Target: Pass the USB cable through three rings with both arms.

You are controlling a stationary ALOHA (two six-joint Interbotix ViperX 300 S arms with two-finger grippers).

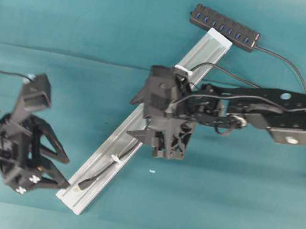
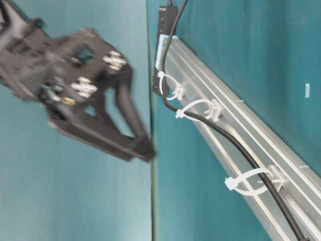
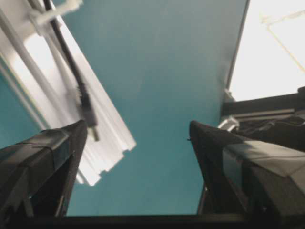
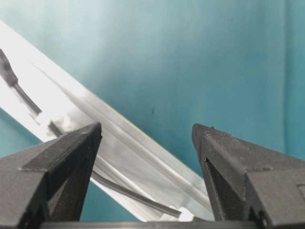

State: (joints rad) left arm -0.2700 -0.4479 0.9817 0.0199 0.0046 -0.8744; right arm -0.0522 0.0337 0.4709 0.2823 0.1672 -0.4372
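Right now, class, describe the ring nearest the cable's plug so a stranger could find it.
Find the long silver rail lying slantwise on the teal table. Follow it to its lower end, near the left gripper. The small white ring there is the last one before the USB cable's plug.

Overhead view: looks straight down on the teal table [image 1: 231, 211] from well above, taking in both arms and the whole silver rail [image 1: 138, 130] running diagonally.
Table-level view: sits low and close by the rail [image 2: 241, 130], sighting along its length; the picture is turned so the table [image 2: 251, 45] stands upright.
Left wrist view: looks out between the left tool [image 3: 138, 131] fingers at the rail's near end [image 3: 102, 143] and the cable plug [image 3: 88, 114].
Right wrist view: looks between the right tool [image 4: 147, 129] fingers, very close over the rail [image 4: 128, 143].
Shared: the rail appears in all four views.
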